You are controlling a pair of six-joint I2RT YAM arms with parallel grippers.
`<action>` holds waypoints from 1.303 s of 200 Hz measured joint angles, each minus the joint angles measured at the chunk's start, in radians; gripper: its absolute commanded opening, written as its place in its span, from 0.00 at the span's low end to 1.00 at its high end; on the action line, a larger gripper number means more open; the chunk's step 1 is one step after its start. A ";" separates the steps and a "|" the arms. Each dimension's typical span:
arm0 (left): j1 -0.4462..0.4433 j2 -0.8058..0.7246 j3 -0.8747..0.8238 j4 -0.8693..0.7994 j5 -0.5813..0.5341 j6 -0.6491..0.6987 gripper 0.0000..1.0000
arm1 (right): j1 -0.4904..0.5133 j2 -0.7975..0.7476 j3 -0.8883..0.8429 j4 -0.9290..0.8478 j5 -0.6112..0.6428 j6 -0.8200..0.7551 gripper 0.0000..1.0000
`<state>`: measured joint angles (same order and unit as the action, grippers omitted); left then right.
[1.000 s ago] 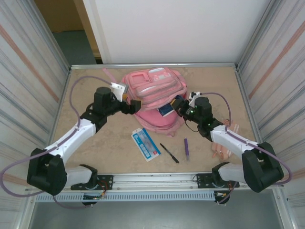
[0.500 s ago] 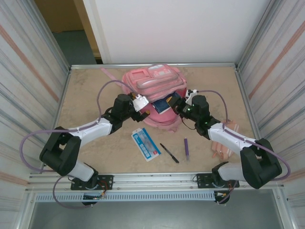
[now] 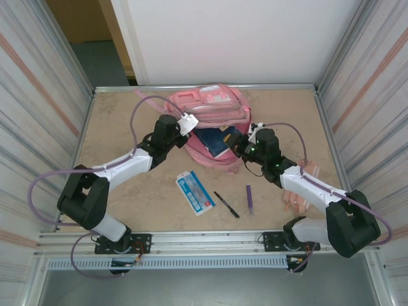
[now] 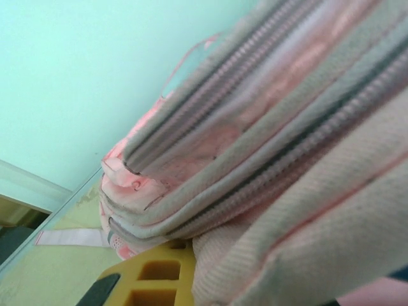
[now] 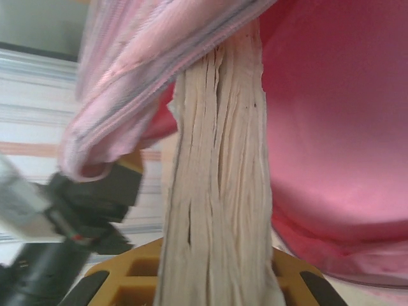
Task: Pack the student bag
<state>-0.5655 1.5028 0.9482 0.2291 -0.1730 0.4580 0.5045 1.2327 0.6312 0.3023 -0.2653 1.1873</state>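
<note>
Where the bench met the far wall, the student bag, a large pink fabric backpack with zippered front pockets and a white-and-pink patch, lay at centre with its opening turned toward the arms.

Left pincer: at the near left edge of the bag's opening, pressed together on a fold of the pink fabric. On the left wrist view, ribbed fabric and grey zipper rows crowded close over one yellow finger. The flap stood raised off the bag's body.

Right pincer: at the near right edge of the opening, pinching a thick book with a dark blue cover. The book sat tilted, its far end under the raised flap and inside the mouth of the bag. On the right wrist view, the cream page edges ran upright between the yellow fingers, with the bright pink lining to the right and the zippered rim draped over the top of the book.

Loose on the bench, nearer the arm bases:
- flat rectangular packet, blue and white, left of centre
- slim black pen, just right of the packet
- slim purple pen, beside the black pen, apart from it
- pale pink striped item, partly under the right arm; kind not clear

All four lay well apart from the bag.
</note>
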 measured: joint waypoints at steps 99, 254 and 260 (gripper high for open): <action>0.000 -0.075 0.017 -0.047 0.089 -0.357 0.00 | 0.030 0.092 -0.067 0.215 0.115 0.093 0.00; 0.002 -0.176 -0.065 -0.046 0.386 -0.348 0.00 | 0.100 0.709 0.282 0.489 0.318 0.308 0.40; 0.002 -0.182 -0.069 -0.046 0.387 -0.341 0.00 | 0.097 0.716 0.299 0.467 0.303 0.312 0.41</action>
<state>-0.5632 1.3209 0.8795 0.1833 0.2138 0.1173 0.6014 1.9488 0.9302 0.7696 0.0376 1.4990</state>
